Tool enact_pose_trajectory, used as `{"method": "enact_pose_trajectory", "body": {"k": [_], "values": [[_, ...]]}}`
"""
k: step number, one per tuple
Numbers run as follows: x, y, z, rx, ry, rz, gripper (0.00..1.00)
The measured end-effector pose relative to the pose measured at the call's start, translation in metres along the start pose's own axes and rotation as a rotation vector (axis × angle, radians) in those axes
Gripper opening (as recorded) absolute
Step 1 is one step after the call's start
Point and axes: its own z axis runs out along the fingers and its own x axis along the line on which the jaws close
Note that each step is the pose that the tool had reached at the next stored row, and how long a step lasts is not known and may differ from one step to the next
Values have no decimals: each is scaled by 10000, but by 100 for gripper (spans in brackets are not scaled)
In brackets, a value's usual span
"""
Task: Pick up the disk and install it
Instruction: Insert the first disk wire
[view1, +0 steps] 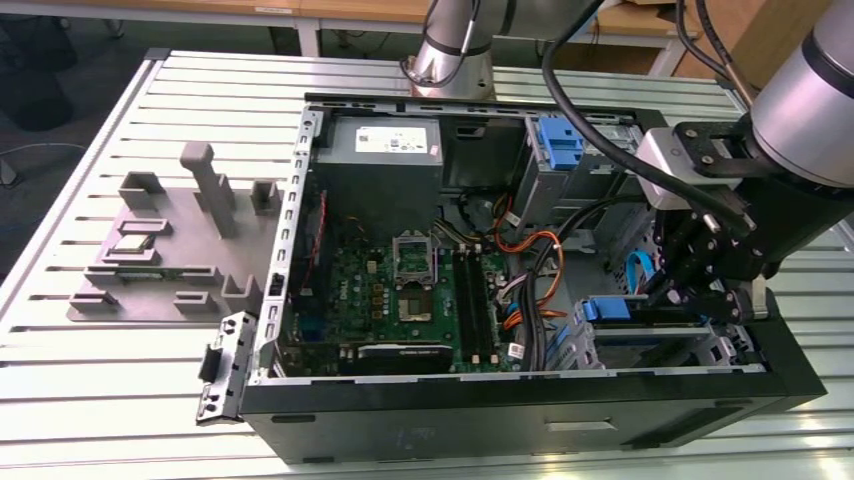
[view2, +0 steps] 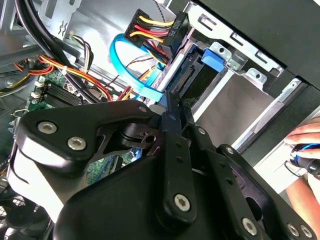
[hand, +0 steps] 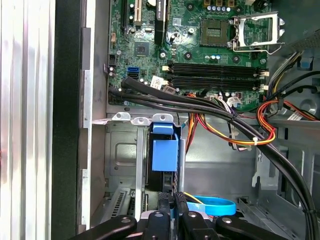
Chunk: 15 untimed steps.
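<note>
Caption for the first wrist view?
Gripper poised over the blue-bracketed disk standing in the drive bay, beside the motherboard.

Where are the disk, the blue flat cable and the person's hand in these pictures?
disk (hand: 164, 156): first wrist view, on its blue plastic bracket, standing in the metal bay.
blue flat cable (view2: 131, 80): second wrist view, on the curve of its loop.
person's hand (view2: 306, 140): second wrist view, on the fingers at the edge.

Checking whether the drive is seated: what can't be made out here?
- Label face of the disk: it stands edge-on in the bay, first wrist view.
- Contact between the gripper and the disk: blocked by the gripper's own body, second wrist view.
- A hand: cut off by that picture's edge.
- Disk's depth: screened by the arm, exterior view.
</note>
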Motion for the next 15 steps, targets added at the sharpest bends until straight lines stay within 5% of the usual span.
{"method": "enact_pose_trajectory", "body": {"k": [15], "values": [[0, 6, 15, 62, -37, -8, 16]]}}
